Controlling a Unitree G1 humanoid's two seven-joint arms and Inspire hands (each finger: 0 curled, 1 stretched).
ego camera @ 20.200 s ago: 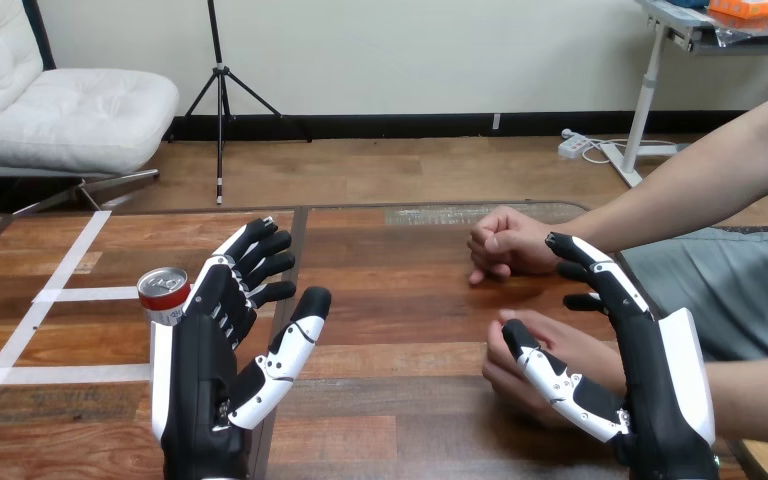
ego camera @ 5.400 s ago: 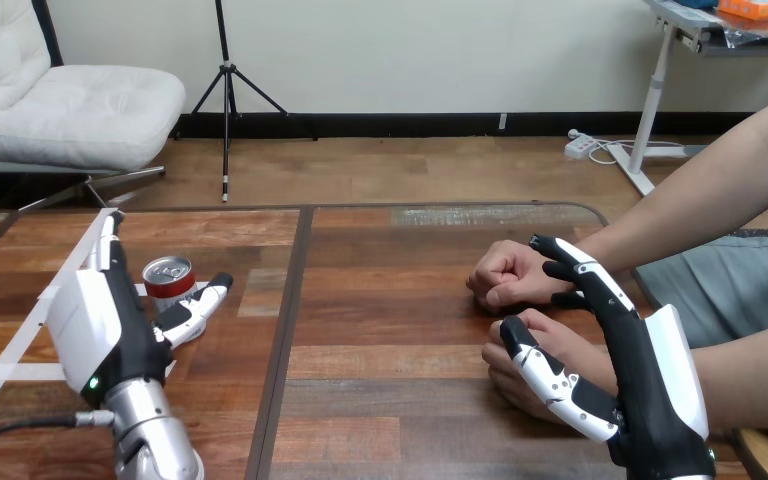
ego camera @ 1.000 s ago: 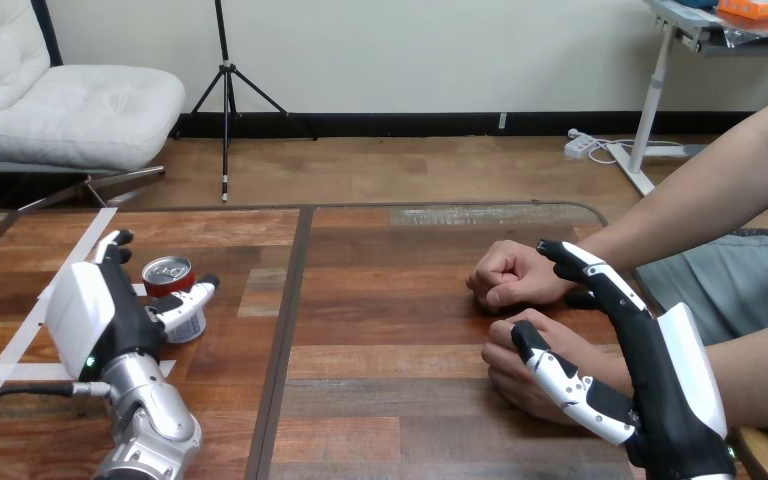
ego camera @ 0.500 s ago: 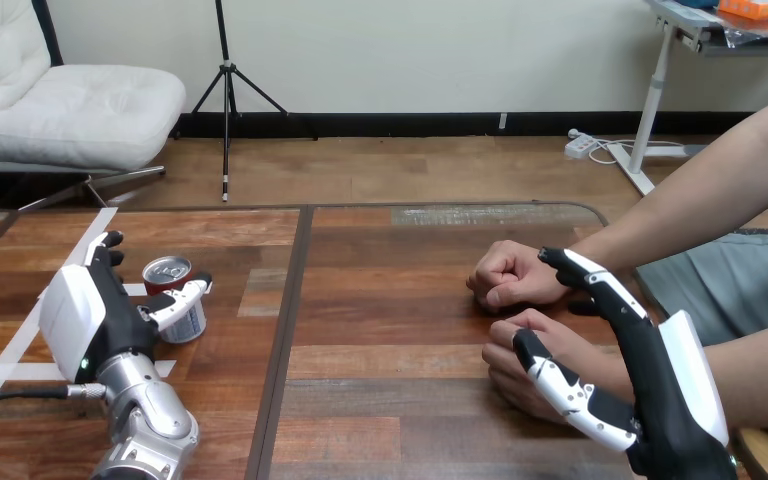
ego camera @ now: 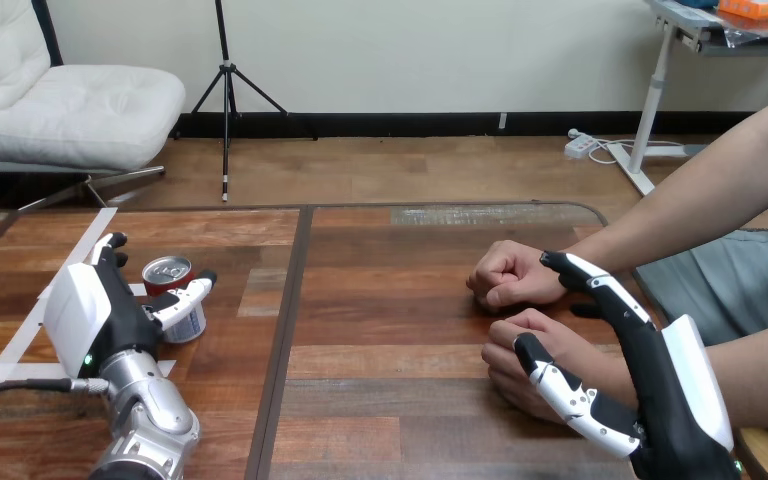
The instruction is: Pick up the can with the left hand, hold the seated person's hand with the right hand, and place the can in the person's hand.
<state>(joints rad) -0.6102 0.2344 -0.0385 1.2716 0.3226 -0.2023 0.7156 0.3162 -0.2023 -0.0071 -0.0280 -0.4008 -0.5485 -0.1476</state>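
The can [ego camera: 172, 297], red on top and white below, stands on the table at the left. My left hand [ego camera: 88, 318] wraps it from the left: the thumb [ego camera: 186, 298] lies across the can's front and the fingers [ego camera: 112, 246] reach past its far side. At the right the person's near hand [ego camera: 525, 345] rests on the table as a loose fist. Their far hand [ego camera: 508, 274] is a fist just behind it. My right hand [ego camera: 660, 390] is open, with straight fingers lying over the far hand's wrist and the thumb [ego camera: 558, 388] touching the near hand.
White tape strips [ego camera: 55, 290] run across the table's left part. A dark seam [ego camera: 288, 320] splits the wooden top [ego camera: 390, 300] down the middle. The person's forearms come in from the right edge.
My right hand has hardly moved. My left hand stays at the can, with its thumb shifted only a little.
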